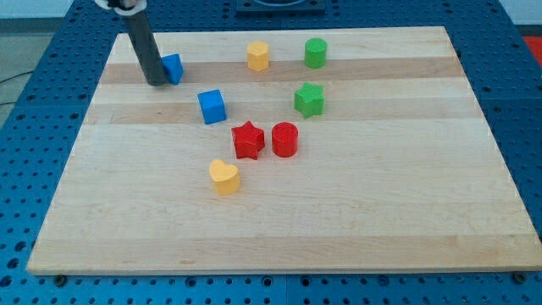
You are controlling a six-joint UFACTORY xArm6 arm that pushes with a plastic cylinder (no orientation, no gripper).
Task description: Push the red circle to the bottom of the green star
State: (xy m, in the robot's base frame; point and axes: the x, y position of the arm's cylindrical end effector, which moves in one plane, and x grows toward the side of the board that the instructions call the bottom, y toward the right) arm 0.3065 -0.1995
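Note:
The red circle [284, 139] is a short red cylinder near the board's middle. The green star [309, 99] sits just above it and slightly to the view's right, with a small gap between them. A red star [248, 140] lies right next to the red circle on its left. My tip [157, 82] rests on the board at the view's upper left, touching the left side of a small blue block [173, 68]. It is far to the left of the red circle and green star.
A blue cube [212, 107] sits left of the centre. A yellow heart [224, 176] lies below the red star. A yellow block [258, 56] and a green cylinder [316, 52] stand near the top edge. The wooden board [381, 212] lies on a blue perforated table.

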